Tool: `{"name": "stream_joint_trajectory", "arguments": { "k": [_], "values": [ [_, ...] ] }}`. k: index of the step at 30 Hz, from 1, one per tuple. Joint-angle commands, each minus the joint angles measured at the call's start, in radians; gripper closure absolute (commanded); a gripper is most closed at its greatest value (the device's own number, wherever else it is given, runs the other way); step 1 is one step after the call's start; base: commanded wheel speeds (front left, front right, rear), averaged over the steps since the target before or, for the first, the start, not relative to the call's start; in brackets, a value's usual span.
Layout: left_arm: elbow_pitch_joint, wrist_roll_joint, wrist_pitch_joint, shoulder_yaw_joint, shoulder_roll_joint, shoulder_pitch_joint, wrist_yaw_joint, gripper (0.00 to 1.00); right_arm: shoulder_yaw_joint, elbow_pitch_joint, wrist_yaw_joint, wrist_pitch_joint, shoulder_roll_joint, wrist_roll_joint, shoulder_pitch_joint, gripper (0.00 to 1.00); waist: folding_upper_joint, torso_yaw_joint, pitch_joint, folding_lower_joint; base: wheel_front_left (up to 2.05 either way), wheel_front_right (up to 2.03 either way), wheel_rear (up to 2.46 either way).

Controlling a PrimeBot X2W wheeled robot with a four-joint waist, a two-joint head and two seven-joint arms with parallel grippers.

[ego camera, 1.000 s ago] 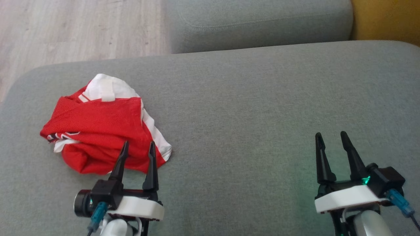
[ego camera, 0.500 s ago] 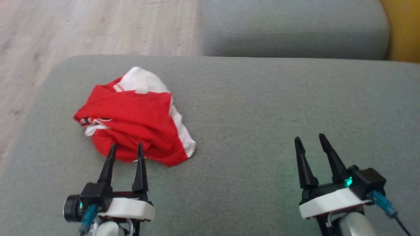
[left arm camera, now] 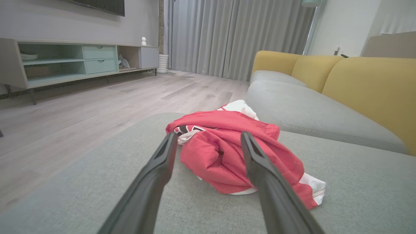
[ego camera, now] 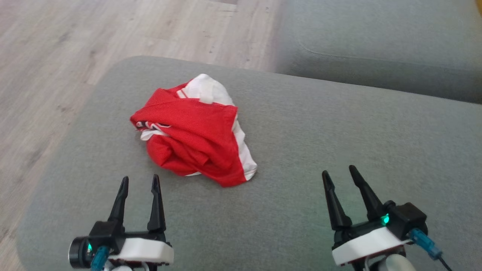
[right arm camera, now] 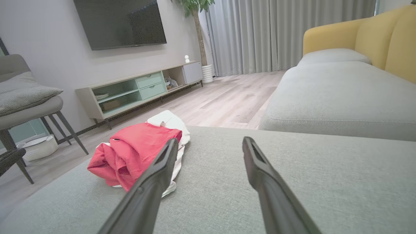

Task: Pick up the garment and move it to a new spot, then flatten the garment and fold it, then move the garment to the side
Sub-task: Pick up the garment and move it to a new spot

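Grey cushion point(ego camera: 339, 131) lies open around the garment point(ego camera: 196, 139), seemingly the 1 obstacle there.

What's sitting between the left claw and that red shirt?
Nothing but bare grey cushion lies between the left gripper and the red shirt, seen in the head view.

Head camera swung left; left gripper point(ego camera: 139, 178) tips, earlier overlapping garment point(ego camera: 196, 131), now clear of it

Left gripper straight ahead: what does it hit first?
Probably the crumpled red garment on the grey cushion: the left gripper points right at it, though height is unclear.
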Motion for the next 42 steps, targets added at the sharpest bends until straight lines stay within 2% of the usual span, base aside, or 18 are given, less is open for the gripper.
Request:
{"name": "stream_joint_trajectory", "arguments": {
  "k": [1,8,15,22,23,24,26,30,33,37,42],
  "values": [
    [-0.035,0.002,-0.01,0.033,-0.001,-0.024,0.006,0.0,0.029,-0.034,-0.001,-0.011,-0.007,-0.004,-0.024,0.0,-0.0001,0.018,-0.004,0.0,0.0,0.0,0.0],
    [-0.044,0.005,-0.01,0.04,-0.001,-0.014,0.011,0.0,0.053,-0.033,-0.001,-0.011,-0.007,-0.002,-0.021,0.0,-0.0001,0.059,-0.007,0.0,0.0,0.0,0.0],
    [-0.047,0.012,-0.01,0.047,-0.001,-0.018,0.011,0.0,0.064,-0.036,-0.001,-0.011,-0.007,-0.001,-0.027,0.0,-0.0001,0.056,0.003,0.0,0.0,0.0,0.0],
    [-0.038,0.048,-0.01,0.036,0.017,-0.094,-0.029,0.0,0.046,-0.044,-0.001,-0.011,-0.007,-0.012,-0.052,0.0,-0.0001,0.024,0.061,0.0,0.0,0.0,0.0],
    [-0.014,0.063,-0.005,0.013,0.037,-0.153,-0.063,0.0,0.03,-0.045,-0.001,-0.011,-0.007,-0.02,-0.063,0.0,-0.0001,0.009,0.091,0.0,0.0,0.0,0.0],
    [-0.014,0.063,-0.005,0.013,0.037,-0.153,-0.063,0.0,0.03,-0.045,-0.001,-0.011,-0.007,-0.02,-0.063,0.0,-0.0001,0.009,0.091,0.0,0.0,0.0,0.0],
    [0.017,0.085,0.033,-0.022,0.071,-0.238,-0.101,0.0,0.012,-0.048,-0.001,-0.011,-0.007,-0.031,-0.081,0.0,-0.0001,-0.013,0.127,0.0,0.0,0.0,0.0],
    [0.08,0.09,0.153,-0.099,0.135,-0.436,-0.148,0.0,-0.004,-0.056,-0.001,-0.011,-0.007,-0.035,-0.124,0.0,-0.0001,-0.062,0.199,0.0,0.0,0.0,0.0],
    [0.134,0.045,0.273,-0.179,0.186,-0.573,-0.157,0.0,-0.01,-0.061,-0.001,-0.011,-0.007,-0.029,-0.154,0.0,-0.0001,-0.1,0.247,0.0,0.0,0.0,0.0],
    [0.188,-0.082,0.414,-0.311,0.276,-0.717,-0.158,0.0,-0.007,-0.065,-0.001,-0.011,-0.007,-0.02,-0.182,0.0,-0.0001,-0.147,0.294,0.0,0.0,0.0,0.0],
    [0.237,-0.224,0.529,-0.435,0.376,-0.811,-0.158,0.0,-0.007,-0.067,-0.001,-0.011,-0.007,-0.003,-0.203,0.0,-0.0001,-0.188,0.324,0.0,0.0,0.0,0.0]
  ]
}}
